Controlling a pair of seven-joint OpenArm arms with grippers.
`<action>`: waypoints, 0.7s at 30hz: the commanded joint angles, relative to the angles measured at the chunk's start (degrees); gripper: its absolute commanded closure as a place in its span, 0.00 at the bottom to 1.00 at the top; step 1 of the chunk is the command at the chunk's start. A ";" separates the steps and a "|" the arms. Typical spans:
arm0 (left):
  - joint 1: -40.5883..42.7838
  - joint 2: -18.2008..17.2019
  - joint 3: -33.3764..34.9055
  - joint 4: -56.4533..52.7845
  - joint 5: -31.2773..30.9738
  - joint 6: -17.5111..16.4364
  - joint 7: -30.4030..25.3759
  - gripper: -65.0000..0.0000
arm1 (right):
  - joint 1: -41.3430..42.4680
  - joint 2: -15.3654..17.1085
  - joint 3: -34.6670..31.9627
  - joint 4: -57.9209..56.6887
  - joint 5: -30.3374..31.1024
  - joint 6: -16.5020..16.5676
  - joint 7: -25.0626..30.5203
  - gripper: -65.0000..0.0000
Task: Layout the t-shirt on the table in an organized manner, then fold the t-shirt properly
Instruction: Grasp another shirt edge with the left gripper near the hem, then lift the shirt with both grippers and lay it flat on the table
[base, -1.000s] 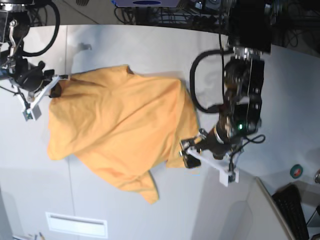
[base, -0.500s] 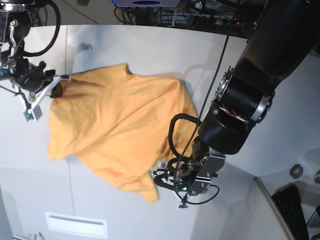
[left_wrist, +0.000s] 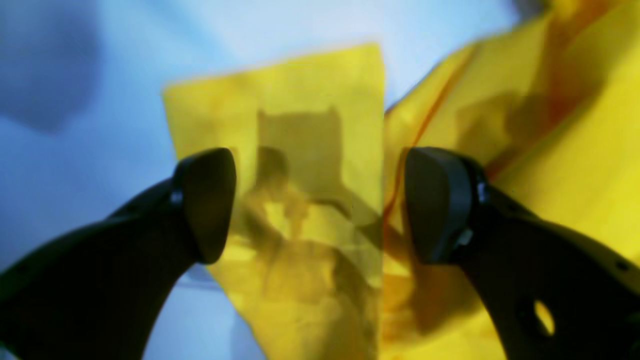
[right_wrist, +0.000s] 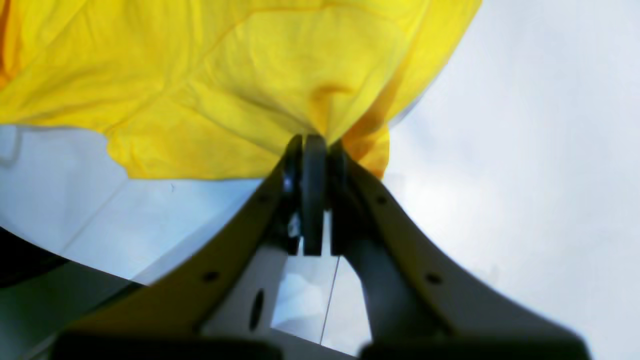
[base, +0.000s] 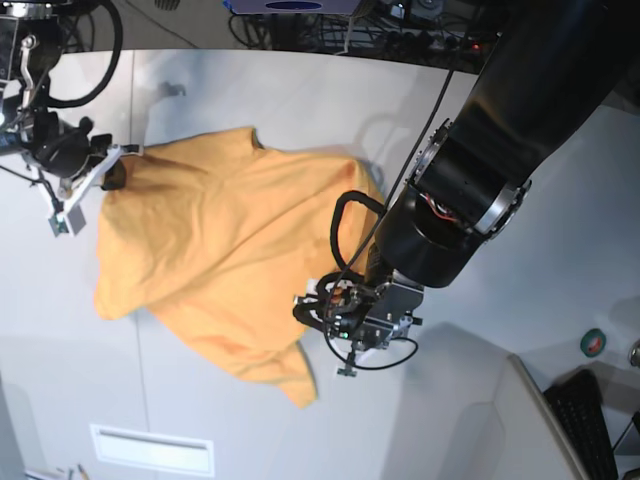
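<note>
The orange-yellow t-shirt (base: 225, 250) lies crumpled and unevenly spread on the pale table (base: 300, 110). My right gripper (base: 103, 172) is at the shirt's far-left corner. In the right wrist view this gripper (right_wrist: 312, 145) is shut on a pinch of the shirt (right_wrist: 240, 75) just above the table (right_wrist: 525, 150). My left gripper (base: 312, 310) is down at table level at the shirt's lower right edge. In the left wrist view it (left_wrist: 320, 205) is open, its fingers (left_wrist: 205, 200) wide apart over a flap of the shirt (left_wrist: 300, 100). That view is blurred.
A green tape roll (base: 592, 342) and a dark keyboard (base: 590, 420) sit at the right front edge. A white slotted plate (base: 152, 448) lies at the front left. A thin seam (base: 140, 350) runs across the table. Cables lie along the back edge.
My left arm has swung in from the shirt's right side and its open gripper has moved left to the lower right hem. My right gripper keeps its hold and has barely moved.
</note>
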 joint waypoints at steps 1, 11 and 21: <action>-2.36 0.66 0.15 0.82 0.29 0.32 -0.86 0.24 | 0.41 0.76 0.43 0.87 0.57 0.35 0.81 1.00; -2.36 0.22 0.15 0.55 0.29 0.41 -0.77 0.42 | 0.41 0.84 0.43 0.87 0.57 0.35 0.81 1.00; -2.36 0.22 -0.29 0.73 0.12 0.50 -0.59 0.84 | 0.32 0.84 0.43 0.87 0.57 0.35 0.81 1.00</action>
